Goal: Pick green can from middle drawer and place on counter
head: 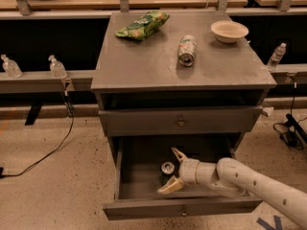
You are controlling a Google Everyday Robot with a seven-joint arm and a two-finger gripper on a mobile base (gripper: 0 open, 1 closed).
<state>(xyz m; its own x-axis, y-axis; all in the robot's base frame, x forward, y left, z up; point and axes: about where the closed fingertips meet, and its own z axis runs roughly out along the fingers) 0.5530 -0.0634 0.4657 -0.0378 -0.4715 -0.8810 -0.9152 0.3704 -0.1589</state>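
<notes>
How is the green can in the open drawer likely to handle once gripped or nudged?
The green can seems to stand upright, silver top up, so a sideways nudge would probably tip it and let it roll. Its round metal wall is likely stiff but slick for the gripper, which straddles it, open, inside the middle drawer.

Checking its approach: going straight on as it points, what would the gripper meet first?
Likely the green can, upright in the middle drawer, between the open jaws of the gripper; depth is unclear.
</notes>
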